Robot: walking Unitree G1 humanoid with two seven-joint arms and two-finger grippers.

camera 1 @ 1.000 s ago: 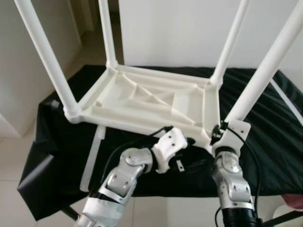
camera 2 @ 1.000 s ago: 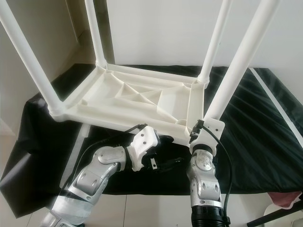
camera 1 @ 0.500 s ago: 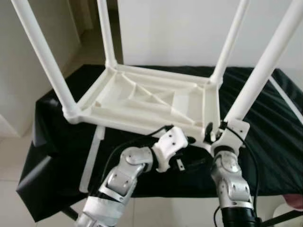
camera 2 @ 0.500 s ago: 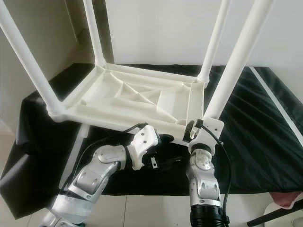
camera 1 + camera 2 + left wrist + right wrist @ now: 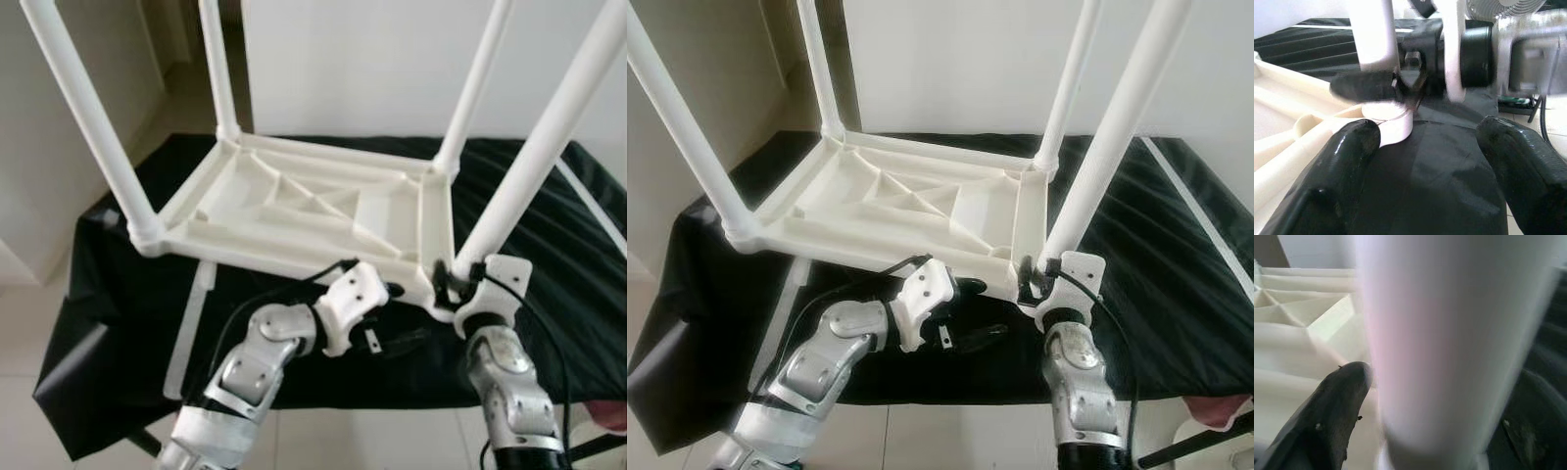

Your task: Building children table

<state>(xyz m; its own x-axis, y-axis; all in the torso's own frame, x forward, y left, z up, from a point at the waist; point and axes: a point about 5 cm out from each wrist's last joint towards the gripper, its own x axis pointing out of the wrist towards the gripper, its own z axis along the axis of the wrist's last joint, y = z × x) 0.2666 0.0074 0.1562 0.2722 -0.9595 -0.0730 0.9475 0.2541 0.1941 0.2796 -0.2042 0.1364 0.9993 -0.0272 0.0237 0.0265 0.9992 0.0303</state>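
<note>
A white children's table (image 5: 294, 211) lies upside down on a black cloth (image 5: 108, 294), its four legs pointing up. My right gripper (image 5: 446, 284) is at the foot of the near right leg (image 5: 529, 166), where it joins the tabletop. In the right wrist view the leg (image 5: 1449, 333) sits between the two black fingers (image 5: 1337, 406), which press on it. My left gripper (image 5: 1425, 147) is low, just under the tabletop's near edge and beside that corner. Its fingers (image 5: 1342, 161) stand apart over bare cloth, holding nothing.
A strip of white tape (image 5: 191, 328) lies on the cloth at the near left. Another thin strip of white tape (image 5: 588, 201) runs along the right side. The cloth's front edge drops to a tiled floor (image 5: 29, 392). A fan (image 5: 1518, 7) stands behind the right arm.
My right wrist has swung to the right around the foot of the near right leg. The left arm and the table have stayed put.
</note>
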